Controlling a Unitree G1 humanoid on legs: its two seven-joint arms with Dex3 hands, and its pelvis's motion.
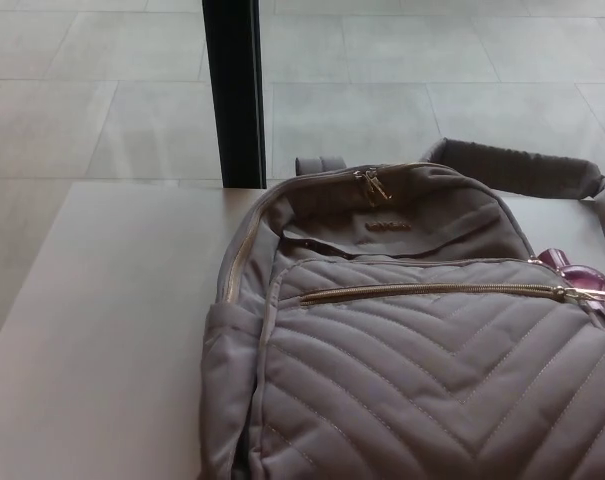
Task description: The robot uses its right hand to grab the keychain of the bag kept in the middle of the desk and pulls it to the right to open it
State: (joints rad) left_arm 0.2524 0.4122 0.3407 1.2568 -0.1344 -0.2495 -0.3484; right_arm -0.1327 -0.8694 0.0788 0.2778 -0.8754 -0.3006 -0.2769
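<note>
Single head view supplied; scene is seen from above, tilted down and forward across the desk (pixel 92 330); bag (pixel 422 350) is framed close, filling the lower right and cut off by the bottom and right edges; tiled floor (pixel 432 90) and a black post (pixel 234 90) are taken in beyond the far desk edge; no second view, so no shared area.

Desk (pixel 102 330) left of bag (pixel 422 380) lies bare (post (pixel 234 90) behind).

tiled hall, floor tiles (pixel 402 110), desk (pixel 102 330)
</note>
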